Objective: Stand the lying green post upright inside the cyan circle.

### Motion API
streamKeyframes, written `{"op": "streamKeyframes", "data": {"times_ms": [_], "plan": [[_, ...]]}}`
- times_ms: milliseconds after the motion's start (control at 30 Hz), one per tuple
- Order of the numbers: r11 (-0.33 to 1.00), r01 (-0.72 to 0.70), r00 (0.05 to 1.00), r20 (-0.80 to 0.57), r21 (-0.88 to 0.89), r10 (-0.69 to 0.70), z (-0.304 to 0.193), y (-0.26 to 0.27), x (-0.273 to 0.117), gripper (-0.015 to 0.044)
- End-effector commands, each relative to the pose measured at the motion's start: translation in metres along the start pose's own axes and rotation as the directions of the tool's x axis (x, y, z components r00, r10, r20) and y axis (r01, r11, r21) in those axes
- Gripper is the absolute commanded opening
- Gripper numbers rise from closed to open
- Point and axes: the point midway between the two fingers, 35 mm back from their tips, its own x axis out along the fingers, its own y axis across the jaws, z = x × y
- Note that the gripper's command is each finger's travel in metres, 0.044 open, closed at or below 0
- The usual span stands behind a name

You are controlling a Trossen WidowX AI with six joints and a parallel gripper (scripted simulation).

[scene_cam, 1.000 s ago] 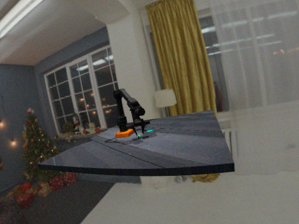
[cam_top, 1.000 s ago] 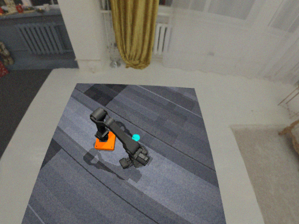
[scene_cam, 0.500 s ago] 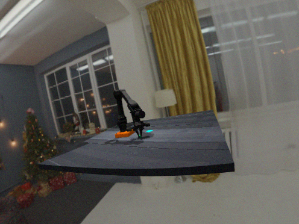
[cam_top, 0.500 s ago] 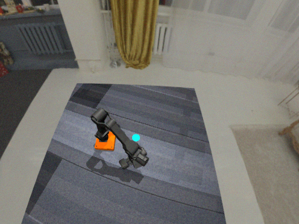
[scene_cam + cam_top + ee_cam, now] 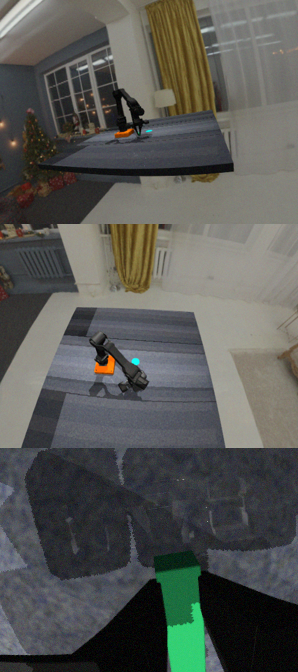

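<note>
The green post (image 5: 186,640) is between the two black fingers of my gripper (image 5: 139,134) (image 5: 178,585), which is shut on it. In the wrist view its dark end sticks out just past the fingertips and its bright part runs down out of the frame. The fingers point down, close to the table top in the exterior view. The post is mostly hidden by the arm in the top and exterior views, so its exact tilt and contact with the table cannot be told. The flat cyan circle (image 5: 135,361) (image 5: 149,130) lies beside the gripper, uncovered, with nothing on it.
The orange base plate (image 5: 105,370) (image 5: 124,133) of the arm stands on the dark plank-patterned table (image 5: 135,423) (image 5: 168,156), to the left of the gripper and circle. The arm (image 5: 120,356) reaches from it over the table, and its shadow falls around the fingers.
</note>
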Motion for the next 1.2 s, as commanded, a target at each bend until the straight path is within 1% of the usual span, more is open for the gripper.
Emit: {"op": "streamKeyframes", "data": {"times_ms": [0, 800, 967, 1033, 1167], "plan": [[1.0, 0.0, 1.0, 0.012, -0.001, 0.0, 0.004, 0.001, -0.013, 0.0022], [1.0, -0.001, 1.0, 0.012, 0.004, 0.001, -0.001, 0.0, -0.088, 0.0022], [1.0, -0.001, 1.0, 0.012, 0.005, 0.001, -0.003, -0.001, -0.095, 0.0022], [1.0, -0.001, 1.0, 0.012, -0.013, 0.001, -0.004, 0.001, -0.095, 0.0022], [0.993, -0.002, 1.0, 0.012, -0.115, 0.003, -0.01, 0.012, -0.097, 0.0022]]}}
